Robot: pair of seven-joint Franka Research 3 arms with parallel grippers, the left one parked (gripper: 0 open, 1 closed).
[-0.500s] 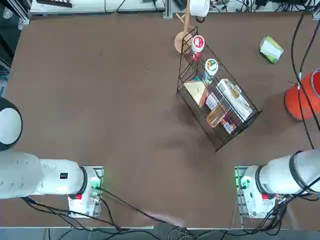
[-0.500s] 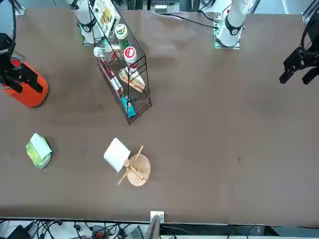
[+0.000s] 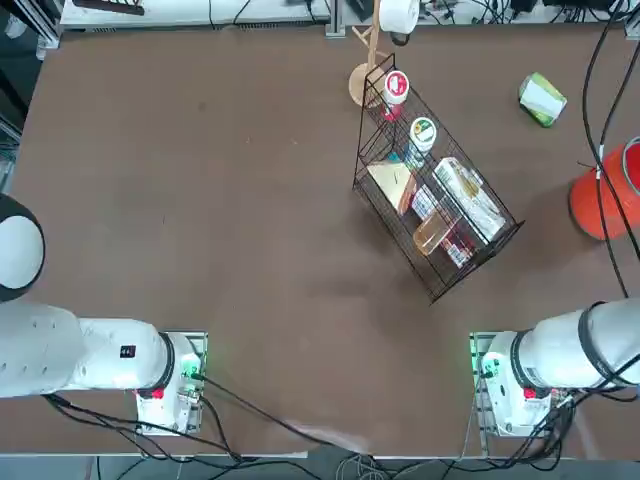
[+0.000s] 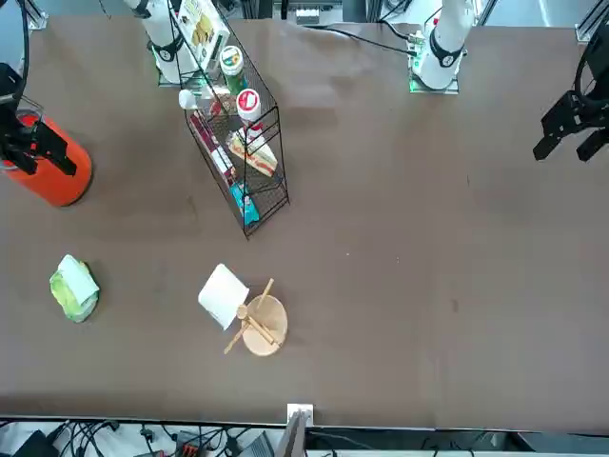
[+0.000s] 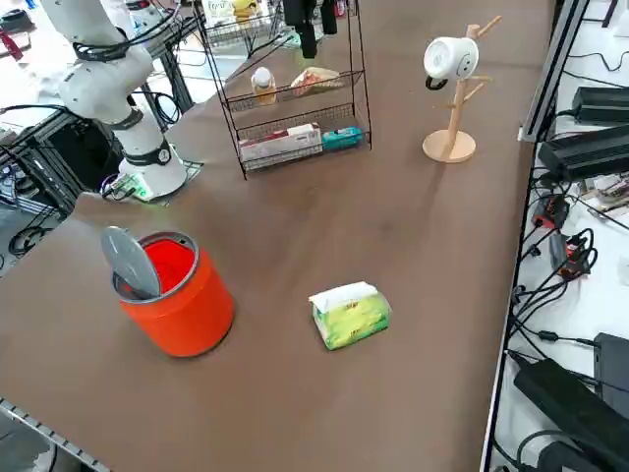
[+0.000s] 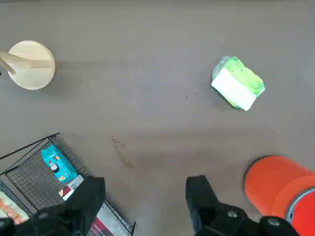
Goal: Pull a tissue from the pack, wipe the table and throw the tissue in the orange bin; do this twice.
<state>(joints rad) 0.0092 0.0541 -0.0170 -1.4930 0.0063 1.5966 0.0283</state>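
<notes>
The pack lies flat on the worktop, green with a white top face, near the far right corner as the robot faces it; in the front view it sits at the lower left, well apart from everything else. The bin stands upright near the pack, closer to the robot along the right edge, with bare worktop between the two; its grey swing lid is tilted in the mouth. In the wrist view both show together, the pack and the bin, apart from each other. The right gripper hangs raised over the worktop between the bin and the wire basket, fingers spread wide and grasping nothing; in the front view it overlaps the bin. The basket stands toward the middle of the worktop, turned at an angle, holding a red-lidded cup, a green-lidded cup and several snack packets. Beyond the basket's far end a wooden mug stand carries a white mug on one of its pegs; its round base shows in the wrist view. Cables and black boxes lie past the worktop's far edge.
</notes>
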